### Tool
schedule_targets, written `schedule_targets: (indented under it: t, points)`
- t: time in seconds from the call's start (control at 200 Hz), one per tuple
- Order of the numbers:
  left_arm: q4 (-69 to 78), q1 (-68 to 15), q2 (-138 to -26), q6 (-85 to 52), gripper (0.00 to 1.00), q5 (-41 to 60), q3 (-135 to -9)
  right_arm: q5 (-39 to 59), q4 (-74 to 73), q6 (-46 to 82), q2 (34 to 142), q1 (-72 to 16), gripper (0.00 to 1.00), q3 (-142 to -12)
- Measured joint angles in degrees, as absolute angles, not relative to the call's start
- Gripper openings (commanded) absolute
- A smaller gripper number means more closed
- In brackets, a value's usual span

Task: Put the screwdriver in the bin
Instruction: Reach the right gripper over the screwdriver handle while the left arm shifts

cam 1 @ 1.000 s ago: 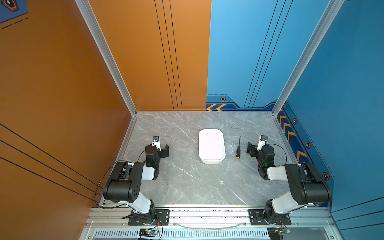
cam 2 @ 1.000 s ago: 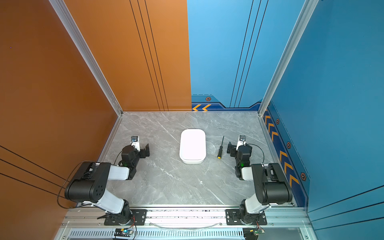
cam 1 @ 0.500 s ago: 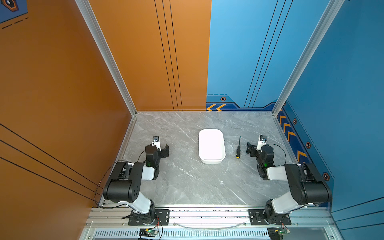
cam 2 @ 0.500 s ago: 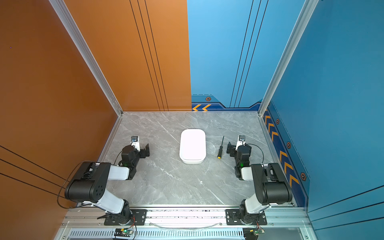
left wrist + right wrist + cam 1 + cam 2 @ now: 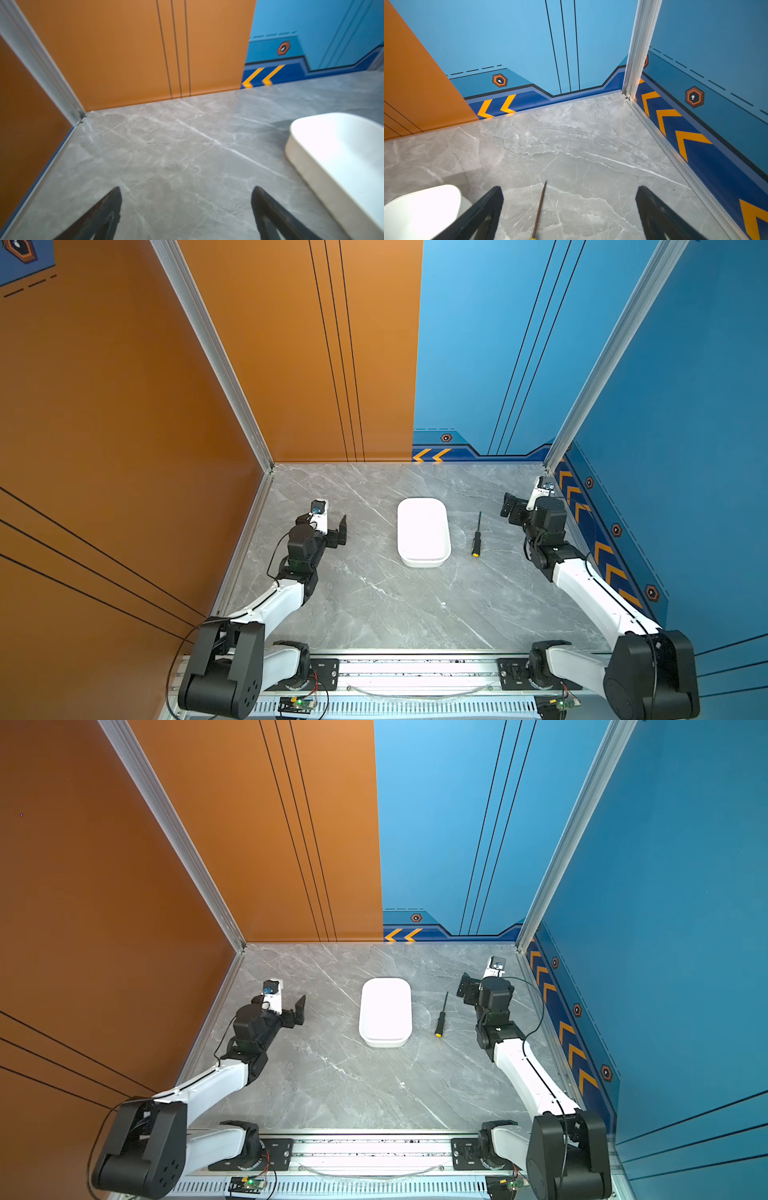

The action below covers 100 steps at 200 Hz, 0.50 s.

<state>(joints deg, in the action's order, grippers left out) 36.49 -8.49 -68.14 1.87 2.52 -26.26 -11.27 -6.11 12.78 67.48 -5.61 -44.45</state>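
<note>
You are at the very start of the job, by my reading: the reach for the tool, with nothing picked up yet. The screwdriver (image 5: 476,536) lies flat on the tabletop (image 5: 374,605), just beside the bin (image 5: 424,562) on its right-hand side and not touching it. Its thin shaft points toward the back wall and its yellow end faces the robot's base. In both top views the bin looks empty. Your right claw (image 5: 569,188) is wide open and holds nothing. In a top view it sits near the shaft end of the tool, a little to the right of it (image 5: 512,512). In the right wrist view the shaft (image 5: 540,205) runs up between the two fingers, closer to the one on the bin's side, and the handle is cut off by the frame edge. Your left claw (image 5: 186,188) is open too and empty. It is parked well apart from the tool, on the far side of the bin. The next move probably belongs to the right arm: centre the fingers across the tool, preferably back over the thicker handle, then come down until the tips nearly meet the tabletop before you close. The tool is slim and lies flat, so a high or off-centre pinch would likely roll it away. Mind the bin wall on the inner side as you close.
</note>
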Motion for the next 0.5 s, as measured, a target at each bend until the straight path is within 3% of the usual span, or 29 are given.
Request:
schedule_targets:
  t: [0.22,0.501]
  points:
    - [33.91,-12.25,-73.65,-5.56,0.98,16.86,-30.46,-7.68,10.48,20.03,68.99,-7.86,0.95,-45.84]
    - [31.29,-14.28,-80.77,-12.6,0.98,27.07,-30.79,-7.77,16.51,26.52,78.35,-15.25,0.94,-46.72]
